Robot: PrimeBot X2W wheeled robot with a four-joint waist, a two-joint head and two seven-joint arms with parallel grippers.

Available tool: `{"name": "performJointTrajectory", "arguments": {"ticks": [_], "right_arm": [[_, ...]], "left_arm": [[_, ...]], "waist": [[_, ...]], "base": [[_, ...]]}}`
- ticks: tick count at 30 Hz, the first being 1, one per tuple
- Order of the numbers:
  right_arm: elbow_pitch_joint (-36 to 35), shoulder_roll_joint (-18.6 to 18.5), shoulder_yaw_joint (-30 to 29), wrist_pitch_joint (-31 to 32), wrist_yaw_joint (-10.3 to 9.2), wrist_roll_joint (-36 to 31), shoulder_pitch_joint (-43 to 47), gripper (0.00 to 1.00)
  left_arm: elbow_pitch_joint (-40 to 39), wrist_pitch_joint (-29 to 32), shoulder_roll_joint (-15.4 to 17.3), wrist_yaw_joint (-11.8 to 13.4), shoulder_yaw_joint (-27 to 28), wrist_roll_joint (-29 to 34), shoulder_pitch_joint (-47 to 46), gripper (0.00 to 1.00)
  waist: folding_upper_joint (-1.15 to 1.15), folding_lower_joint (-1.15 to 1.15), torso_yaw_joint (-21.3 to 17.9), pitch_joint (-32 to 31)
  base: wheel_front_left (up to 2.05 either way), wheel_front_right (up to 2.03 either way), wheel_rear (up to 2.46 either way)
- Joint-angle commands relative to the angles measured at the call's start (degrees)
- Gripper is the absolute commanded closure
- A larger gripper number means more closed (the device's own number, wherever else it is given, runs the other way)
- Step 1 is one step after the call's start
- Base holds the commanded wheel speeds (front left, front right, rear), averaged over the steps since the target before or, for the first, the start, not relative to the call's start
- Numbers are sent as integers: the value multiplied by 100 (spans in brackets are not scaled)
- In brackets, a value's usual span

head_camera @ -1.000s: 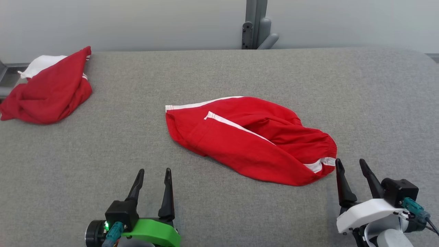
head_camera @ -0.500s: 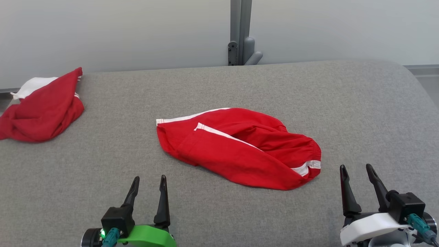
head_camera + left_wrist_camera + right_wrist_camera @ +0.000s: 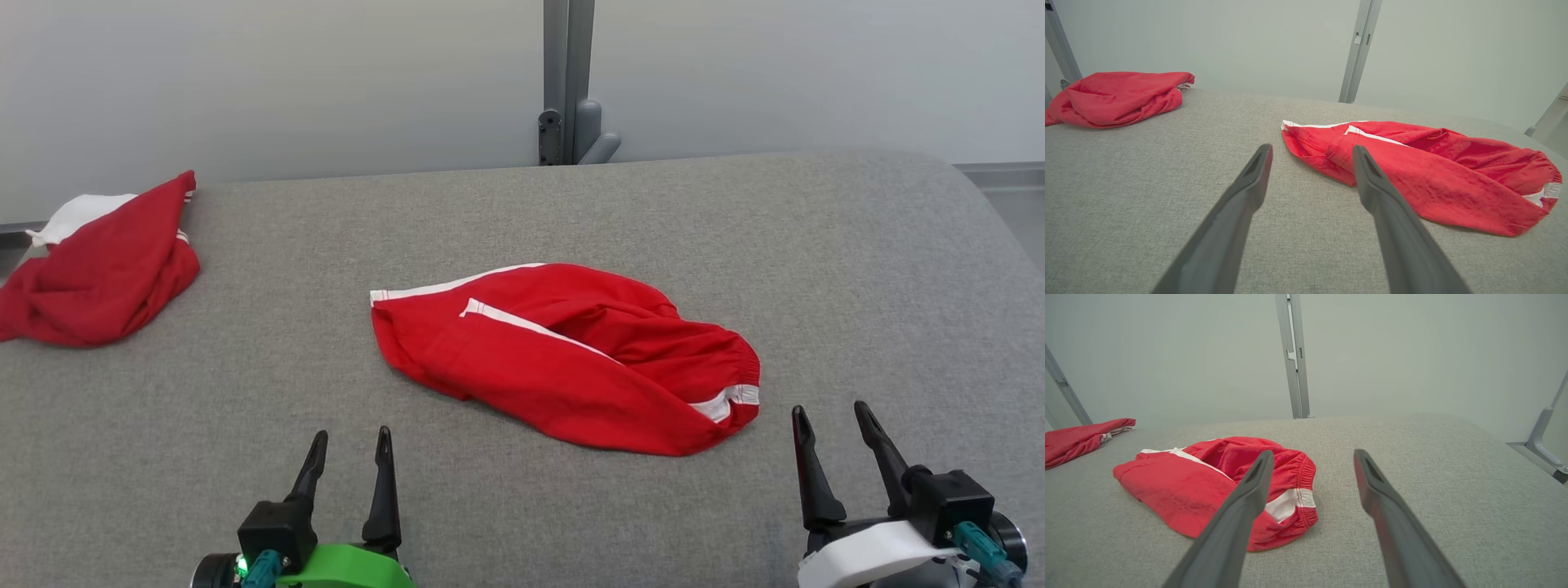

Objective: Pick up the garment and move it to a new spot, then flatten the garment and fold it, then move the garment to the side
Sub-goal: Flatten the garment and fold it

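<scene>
The garment (image 3: 563,355) is a pair of red shorts with white side stripes, lying crumpled in the middle of the grey padded table (image 3: 857,269). It also appears in the left wrist view (image 3: 1425,171) and the right wrist view (image 3: 1208,482). My left gripper (image 3: 349,445) is open near the table's front edge, short of the garment's left end. My right gripper (image 3: 829,418) is open just right of the elastic waistband, touching nothing. Nothing lies between the fingers (image 3: 1249,183) or between the right fingers (image 3: 1372,482).
A second red garment with a white part (image 3: 98,261) lies bunched at the table's far left corner. A grey post with a bracket (image 3: 567,90) stands behind the far edge. The table's right corner is rounded, and floor shows beyond it.
The head camera has tilted, so the whole scene sits lower in the picture. The left gripper has barely moved; the right one is now farther from the waistband. The garment has not moved.
</scene>
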Motion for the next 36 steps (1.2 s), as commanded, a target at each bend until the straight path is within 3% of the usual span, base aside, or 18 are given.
{"name": "performJointTrajectory", "arguments": {"ticks": [1, 9, 15, 25, 36], "right_arm": [[61, -36, -5, -20, -6, -43, 15, 0], [1086, -455, 13, -13, -6, -140, -405, 0], [2144, -861, 440, 20, -6, 70, -1023, 0], [3091, -1180, 1080, -4, -6, 426, -1822, 38], [3615, -1281, 1774, -13, -6, 882, -2357, 47]], "left_arm": [[4, -3, 13, -21, -6, 55, 52, 0], [44, -3, 13, -28, -114, 51, 23, 0], [78, -3, 13, -34, -171, 90, -16, 0], [56, -3, 13, -54, -185, 99, -121, 0], [48, -3, 13, -19, -191, 90, -173, 0]], "waist": [[0, 0, 9, 1], [0, 0, 206, 63], [0, 0, 455, 201], [0, 0, 675, 452], [0, 0, 704, 566]], "base": [[0, 0, 0], [0, 0, 0], [0, 0, 0], [0, 0, 0], [0, 0, 0]]}}
